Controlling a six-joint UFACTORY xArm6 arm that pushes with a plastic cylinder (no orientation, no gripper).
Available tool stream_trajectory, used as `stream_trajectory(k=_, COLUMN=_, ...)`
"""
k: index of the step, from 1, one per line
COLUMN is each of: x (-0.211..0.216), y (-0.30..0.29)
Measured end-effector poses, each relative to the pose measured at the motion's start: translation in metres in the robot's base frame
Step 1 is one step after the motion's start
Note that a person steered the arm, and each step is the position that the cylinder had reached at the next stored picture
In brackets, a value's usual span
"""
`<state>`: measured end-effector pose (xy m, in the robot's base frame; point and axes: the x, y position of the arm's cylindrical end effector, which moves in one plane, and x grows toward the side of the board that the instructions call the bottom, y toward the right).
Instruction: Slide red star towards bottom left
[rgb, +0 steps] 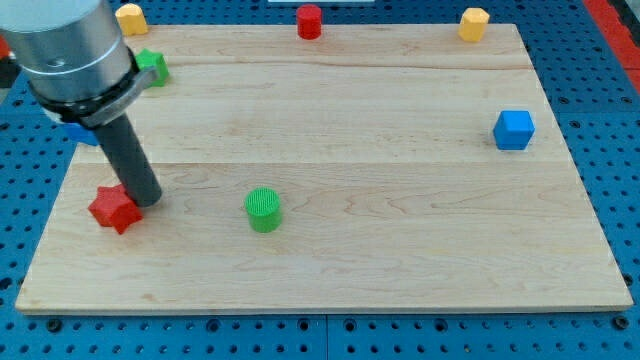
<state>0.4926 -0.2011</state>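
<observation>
I am viewing through one camera, looking down at an angle, taking in the whole worktop.

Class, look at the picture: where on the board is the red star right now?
The red star lies near the wooden board's left edge, toward the view's bottom left, with my tip touching its upper right side and the green cylinder to its right.

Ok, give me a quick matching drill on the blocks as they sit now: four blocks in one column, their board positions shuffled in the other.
Blocks:
1. red star
2. green cylinder
3. blue cube
4. red cylinder

Places:
A. view's right edge
B. view's top edge, middle
C. view's left, touching my tip
D. lower middle, standing alone

Pairs: 1-C, 2-D, 3-A, 4-B
</observation>
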Motion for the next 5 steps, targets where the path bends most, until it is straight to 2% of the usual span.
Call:
stream_trajectory(k=3, x=0.006, y=-0.031)
stream_trajectory(k=5, x=-0.001, y=-0.074)
